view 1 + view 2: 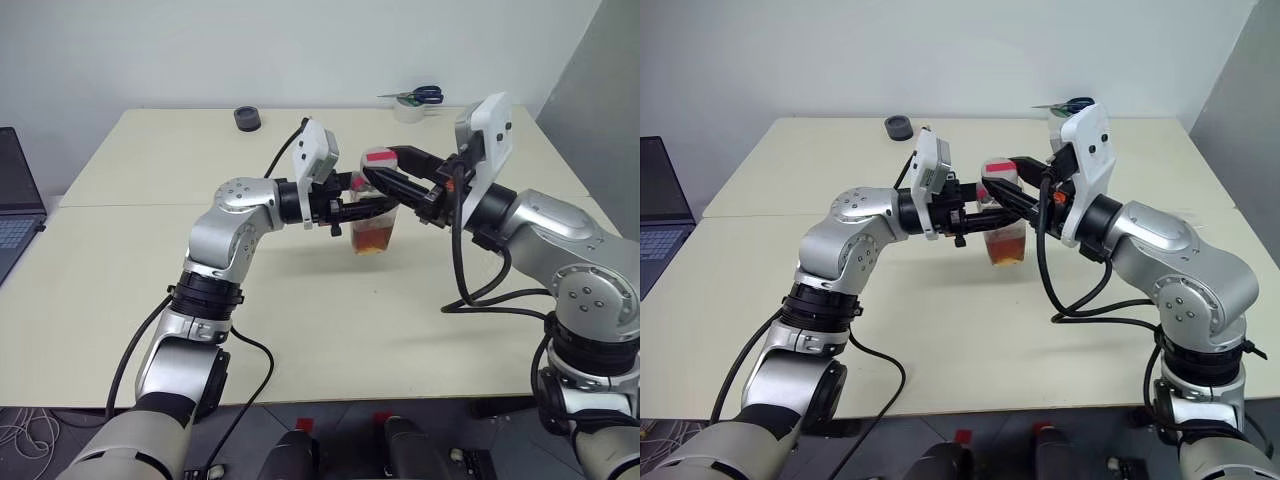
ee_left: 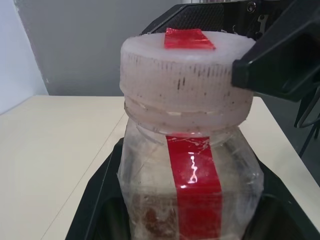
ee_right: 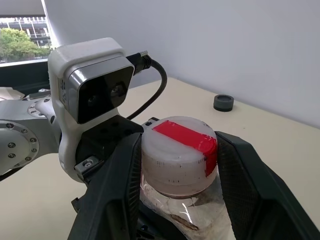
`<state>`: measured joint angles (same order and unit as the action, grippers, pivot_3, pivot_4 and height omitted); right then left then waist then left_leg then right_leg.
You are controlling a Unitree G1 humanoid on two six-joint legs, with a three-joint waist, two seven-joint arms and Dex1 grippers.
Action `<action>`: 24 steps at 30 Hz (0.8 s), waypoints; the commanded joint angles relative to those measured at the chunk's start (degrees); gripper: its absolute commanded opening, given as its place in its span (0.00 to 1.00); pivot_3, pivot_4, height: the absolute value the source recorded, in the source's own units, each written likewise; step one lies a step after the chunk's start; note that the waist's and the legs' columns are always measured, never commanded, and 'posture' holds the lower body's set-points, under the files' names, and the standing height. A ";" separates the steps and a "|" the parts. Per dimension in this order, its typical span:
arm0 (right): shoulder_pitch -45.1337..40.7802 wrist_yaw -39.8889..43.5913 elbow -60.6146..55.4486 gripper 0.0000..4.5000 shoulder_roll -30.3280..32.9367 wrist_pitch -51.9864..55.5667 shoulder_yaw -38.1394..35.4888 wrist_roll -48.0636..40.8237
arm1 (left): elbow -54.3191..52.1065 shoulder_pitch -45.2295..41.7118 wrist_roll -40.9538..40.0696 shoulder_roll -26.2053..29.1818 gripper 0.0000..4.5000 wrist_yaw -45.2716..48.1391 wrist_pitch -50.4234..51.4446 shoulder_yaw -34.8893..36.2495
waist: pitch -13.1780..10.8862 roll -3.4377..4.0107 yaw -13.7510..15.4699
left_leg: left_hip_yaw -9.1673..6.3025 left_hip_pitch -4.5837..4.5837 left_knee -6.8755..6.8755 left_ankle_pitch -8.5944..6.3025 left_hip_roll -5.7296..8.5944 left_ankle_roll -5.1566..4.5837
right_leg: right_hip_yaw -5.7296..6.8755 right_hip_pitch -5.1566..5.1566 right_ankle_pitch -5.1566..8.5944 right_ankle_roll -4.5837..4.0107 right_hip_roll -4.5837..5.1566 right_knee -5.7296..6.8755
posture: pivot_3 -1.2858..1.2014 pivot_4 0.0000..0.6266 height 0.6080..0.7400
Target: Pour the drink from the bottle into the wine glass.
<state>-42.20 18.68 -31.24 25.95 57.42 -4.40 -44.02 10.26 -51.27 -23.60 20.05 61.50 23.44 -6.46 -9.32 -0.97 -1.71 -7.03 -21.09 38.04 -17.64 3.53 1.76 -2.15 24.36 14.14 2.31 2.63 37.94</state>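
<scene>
The table (image 1: 120,290) lies below both claws; the left gripper (image 1: 362,208) pinches the bottle (image 2: 190,190) by its body, upright above the tabletop; the right gripper (image 3: 177,165) has its 2 fingers (image 3: 117,185) pressed on either side of the white cap (image 3: 177,150); the drink (image 1: 374,238) sits low in the bottle, beneath both claws.

The bottle (image 1: 1005,235) is held upright above the middle of the table (image 1: 940,340), well back from its front edge; reddish-amber drink (image 1: 1007,251) fills its base; the left gripper (image 1: 980,212) clamps the body; the right gripper (image 1: 1002,190) brackets the red-marked white cap (image 1: 1000,169); a dark round object (image 1: 899,127) sits near the rear edge; a laptop (image 1: 662,215) lies beyond the left edge.
</scene>
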 commanded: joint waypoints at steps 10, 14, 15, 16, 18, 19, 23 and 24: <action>-5.51 23.30 6.78 0.40 8.39 -6.15 -0.03 -4.28 | -18.59 5.35 -8.37 5.70 0.42 8.25 7.35 -1.32 | 0.00 0.00 -0.14 | 0.04 0.00 -0.02 -0.01 0.00 -0.02 | 0.01 0.00 0.00 0.00 -0.02 -0.03 | 0.52 0.24 1.00; -11.22 32.78 14.95 0.40 9.68 -8.90 3.27 -2.94 | -24.39 5.17 -13.65 8.77 0.42 10.60 12.10 -0.60 | -0.01 0.00 -0.29 | 0.04 0.13 -0.03 -0.03 -0.06 -0.06 | 0.03 -0.08 0.00 0.00 -0.09 0.01 | 0.52 0.24 1.00; -12.64 33.54 16.61 0.40 8.97 -8.68 3.53 -3.33 | -24.91 4.46 -15.05 8.97 0.42 10.29 13.46 -0.01 | -0.01 0.00 -0.26 | 0.05 0.15 -0.03 -0.04 -0.08 -0.07 | 0.03 -0.09 0.00 0.00 -0.13 0.01 | 0.52 0.24 1.00; -13.59 34.01 17.78 0.40 8.41 -8.60 3.66 -3.48 | -25.19 3.88 -16.03 9.00 0.42 9.80 14.57 0.49 | -0.01 0.00 -0.23 | 0.01 0.16 -0.03 -0.03 -0.08 -0.06 | 0.06 -0.12 0.00 0.00 -0.13 0.01 | 0.52 0.24 1.00; -14.44 34.90 19.25 0.40 7.85 -8.25 3.55 -3.75 | -25.16 3.19 -16.61 8.87 0.42 8.92 15.41 1.06 | -0.01 0.00 -0.13 | 0.01 0.15 0.01 -0.03 -0.08 -0.05 | 0.06 -0.13 0.00 0.00 -0.12 0.01 | 0.52 0.24 1.00; -14.59 35.29 19.64 0.40 7.86 -7.43 3.13 -4.45 | -25.00 3.07 -16.35 8.78 0.42 8.58 15.41 1.24 | -0.01 0.00 -0.12 | 0.01 0.14 0.02 -0.03 -0.07 -0.05 | 0.06 -0.13 0.00 0.00 -0.10 0.00 | 0.52 0.24 1.00; -13.09 35.68 18.55 0.79 10.00 -3.85 0.53 -7.87 | -24.86 3.56 -15.75 8.93 0.42 7.30 15.68 1.91 | -0.01 -0.01 0.21 | -0.03 0.05 0.04 -0.02 -0.01 -0.03 | 0.05 -0.11 0.00 0.00 0.01 -0.07 | 0.52 0.24 1.00; -11.91 34.69 17.79 0.88 10.80 -2.93 -0.52 -8.52 | -25.26 4.27 -15.57 9.46 0.42 7.37 15.66 1.95 | -0.01 -0.01 0.21 | -0.03 0.02 0.04 -0.02 -0.01 -0.03 | 0.04 -0.09 0.00 0.00 0.01 -0.08 | 0.52 0.24 1.00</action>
<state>-54.70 55.06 -12.56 35.30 53.67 -0.94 -51.41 -10.79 -46.48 -37.53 29.16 68.08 39.58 -4.38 -9.33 -0.98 -1.50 -7.06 -21.07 38.07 -17.66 3.52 1.74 -2.12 24.28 14.14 2.31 2.65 37.83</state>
